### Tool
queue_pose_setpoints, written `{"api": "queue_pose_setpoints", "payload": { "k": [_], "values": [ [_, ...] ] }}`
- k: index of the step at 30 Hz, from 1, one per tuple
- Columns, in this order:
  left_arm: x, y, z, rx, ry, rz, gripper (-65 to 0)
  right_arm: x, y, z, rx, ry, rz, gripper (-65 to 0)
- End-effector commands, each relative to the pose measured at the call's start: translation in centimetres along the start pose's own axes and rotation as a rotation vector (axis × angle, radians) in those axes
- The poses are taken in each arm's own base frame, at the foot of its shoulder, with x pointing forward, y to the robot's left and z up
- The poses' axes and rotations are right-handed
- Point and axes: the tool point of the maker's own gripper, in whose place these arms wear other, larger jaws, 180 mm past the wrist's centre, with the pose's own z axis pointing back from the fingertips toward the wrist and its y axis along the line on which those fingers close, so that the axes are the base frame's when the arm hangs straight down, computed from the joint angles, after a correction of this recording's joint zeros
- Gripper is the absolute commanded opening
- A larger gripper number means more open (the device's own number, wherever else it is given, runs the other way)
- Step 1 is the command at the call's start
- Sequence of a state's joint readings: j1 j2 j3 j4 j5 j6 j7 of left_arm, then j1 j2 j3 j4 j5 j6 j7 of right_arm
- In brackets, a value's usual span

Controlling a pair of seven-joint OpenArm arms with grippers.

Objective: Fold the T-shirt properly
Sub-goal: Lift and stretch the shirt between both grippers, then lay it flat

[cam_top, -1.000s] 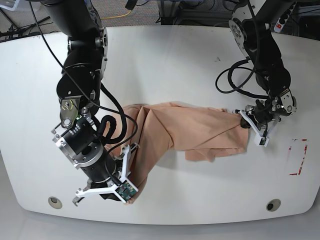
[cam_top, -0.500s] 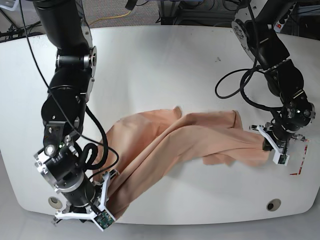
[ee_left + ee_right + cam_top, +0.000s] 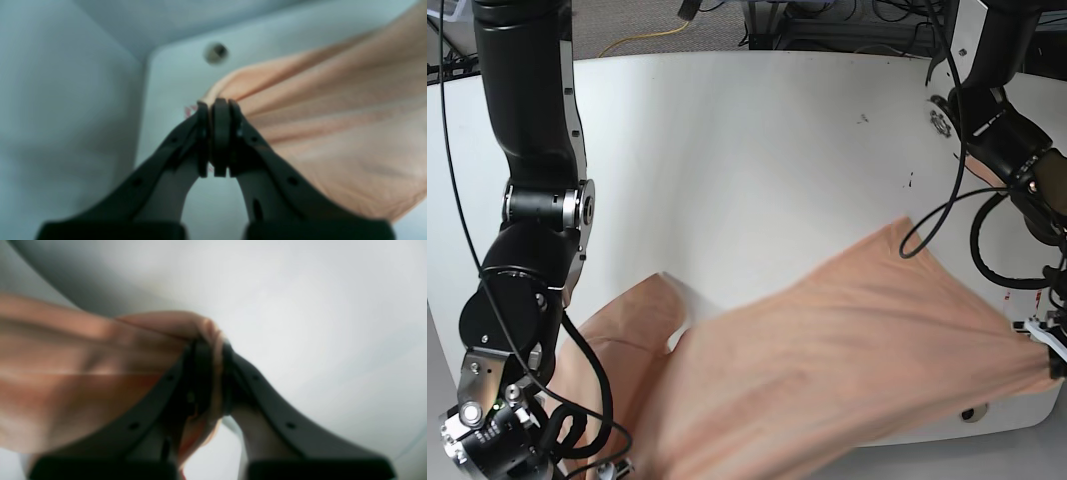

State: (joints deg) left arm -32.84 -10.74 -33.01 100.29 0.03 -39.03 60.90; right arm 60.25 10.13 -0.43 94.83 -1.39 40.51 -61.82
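Peach T-shirt (image 3: 827, 360) stretched between both grippers across the lower part of the base view.

In the left wrist view the left gripper (image 3: 217, 106) is clamped shut on a bunched edge of the cloth, which fans out toward the right of that frame above the white table (image 3: 757, 150). In the right wrist view the right gripper (image 3: 208, 343) pinches a gathered fold that trails to the left. In the base view the shirt spans from the lower left corner to the right edge, hanging partly past the table's front rim; both wrist views are blurred.
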Motion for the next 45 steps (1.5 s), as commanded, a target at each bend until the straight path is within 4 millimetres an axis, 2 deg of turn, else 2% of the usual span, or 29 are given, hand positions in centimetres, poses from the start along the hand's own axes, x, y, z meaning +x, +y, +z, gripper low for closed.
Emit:
{"api": "queue_pose_setpoints", "payload": {
  "k": [1, 5, 11, 15, 18, 20, 23, 24, 31, 36, 39, 43, 45],
  "values": [
    [4.6, 4.2, 1.6, 0.095, -0.1, 0.01, -65.0, 4.3, -3.5, 1.6, -0.085, -0.102, 0.013, -65.0],
    [7.6, 7.8, 3.4, 0.175, -0.126, 0.013, -65.0, 7.0, -4.4, 2.5, -0.112, -0.142, 0.067, -65.0],
    [10.0, 10.8, 5.3, 0.244, -0.154, 0.016, -65.0, 8.5, -5.3, 4.2, -0.159, -0.19, 0.087, -65.0],
    [10.1, 11.0, 5.5, 0.247, -0.153, 0.014, -65.0, 6.7, -4.5, 4.2, -0.156, -0.161, 0.095, -65.0],
    [9.8, 10.9, 5.4, 0.245, -0.145, 0.013, -65.0, 4.7, -2.2, 4.1, -0.128, -0.136, 0.1, -65.0],
    [8.7, 10.5, 5.0, 0.237, -0.117, 0.006, -65.0, 3.6, -0.9, 4.1, -0.11, -0.125, 0.1, -65.0],
    [7.1, 9.9, 4.8, 0.233, -0.08, -0.017, -65.0, -0.1, 2.1, 4.1, -0.062, -0.075, 0.071, -65.0],
    [6.9, 9.7, 4.9, 0.236, -0.078, -0.023, -65.0, -1.2, 2.7, 4.2, -0.053, -0.061, 0.055, -65.0],
    [1.9, 7.4, 4.9, 0.213, 0.03, -0.11, -65.0, -8.5, 7.2, 4.9, 0.025, 0.068, -0.021, -65.0],
    [-3.7, 6.0, 5.6, 0.196, 0.148, -0.139, -65.0, -13.7, 9.9, 6.2, 0.06, 0.173, -0.121, -65.0],
    [-8.1, 5.5, 6.3, 0.186, 0.237, -0.098, -65.0, -17.0, 11.6, 7.1, 0.078, 0.244, -0.2, -65.0],
    [-12.8, 5.5, 7.7, 0.183, 0.35, -0.098, -65.0, -20.4, 14.1, 8.5, 0.106, 0.326, -0.289, -65.0],
    [-14.4, 5.4, 8.3, 0.178, 0.392, -0.105, -65.0, -21.7, 15.1, 9.1, 0.119, 0.358, -0.314, -65.0]
  ]
}}
